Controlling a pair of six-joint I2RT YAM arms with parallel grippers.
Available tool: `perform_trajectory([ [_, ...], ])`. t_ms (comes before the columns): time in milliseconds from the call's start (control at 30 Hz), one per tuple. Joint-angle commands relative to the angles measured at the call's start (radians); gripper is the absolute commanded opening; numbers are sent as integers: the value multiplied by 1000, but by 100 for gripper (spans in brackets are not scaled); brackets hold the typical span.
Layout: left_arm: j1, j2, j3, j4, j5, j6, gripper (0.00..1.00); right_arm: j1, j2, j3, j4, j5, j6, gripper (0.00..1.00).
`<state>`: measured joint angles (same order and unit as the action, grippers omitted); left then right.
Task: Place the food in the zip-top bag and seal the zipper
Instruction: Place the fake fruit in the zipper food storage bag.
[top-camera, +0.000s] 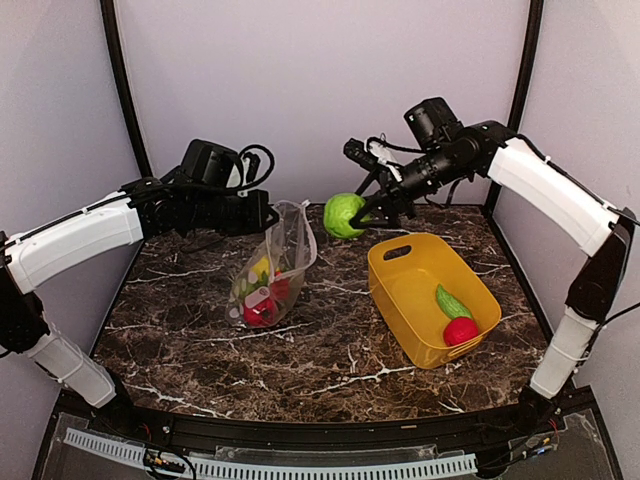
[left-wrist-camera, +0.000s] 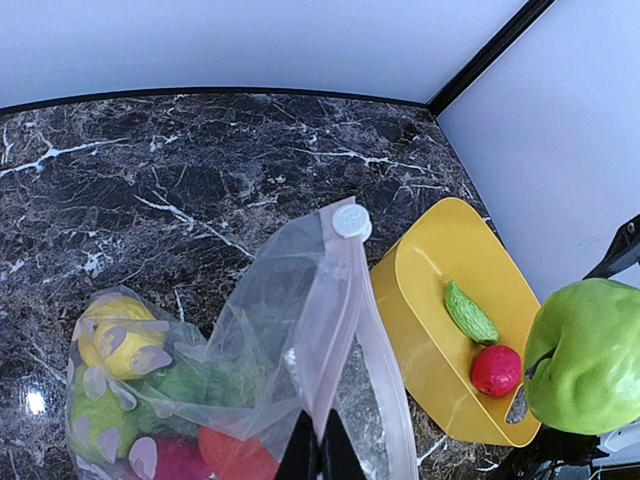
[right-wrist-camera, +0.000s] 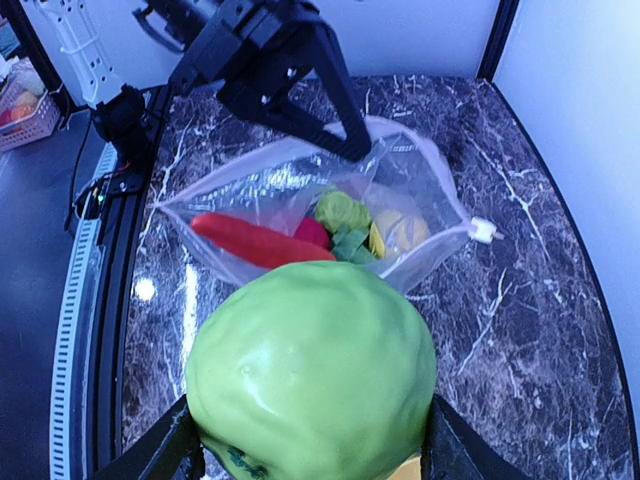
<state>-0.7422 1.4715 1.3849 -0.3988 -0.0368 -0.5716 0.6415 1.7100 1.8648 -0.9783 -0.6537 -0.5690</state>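
Left gripper (top-camera: 268, 213) is pressed together on the top edge of the bag (top-camera: 272, 268), pinching the rim and lifting it off the table (top-camera: 330, 355). The bag slants: its closed end rests on the marble towards the near left, and its long axis climbs away to the far right. The mouth is uppermost, gaping towards the right arm. In the left wrist view the pink zipper (left-wrist-camera: 336, 320) runs from the fingers (left-wrist-camera: 300, 455) straight up to the white slider (left-wrist-camera: 351, 221) at the far corner, and the two lips are parted.

Food is piled in the low end: a yellow piece (left-wrist-camera: 118, 340), something green (left-wrist-camera: 200, 385) and red pieces (left-wrist-camera: 235, 455).

Right gripper (top-camera: 366, 214) is clamped on a big green fruit (top-camera: 342, 215), one finger on each side. It hangs in the air just right of the bag's mouth, apart from it. From the right wrist, the fruit (right-wrist-camera: 310, 370) fills the foreground with the open bag beyond it.

Over on the right sits the tub (top-camera: 400, 290), holding a green gourd (top-camera: 452, 302) and a red ball (top-camera: 460, 331).
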Motion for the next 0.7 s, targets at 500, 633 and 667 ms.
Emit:
perform_trajectory([
  [500, 6, -11, 85, -81, 12, 46, 1, 156, 344, 297, 117, 41, 194, 58],
  [633, 6, -19, 78, -79, 13, 44, 1, 173, 390, 313, 131, 116, 230, 63],
  [667, 6, -20, 77, -81, 14, 45, 1, 178, 396, 318, 133, 134, 234, 66],
])
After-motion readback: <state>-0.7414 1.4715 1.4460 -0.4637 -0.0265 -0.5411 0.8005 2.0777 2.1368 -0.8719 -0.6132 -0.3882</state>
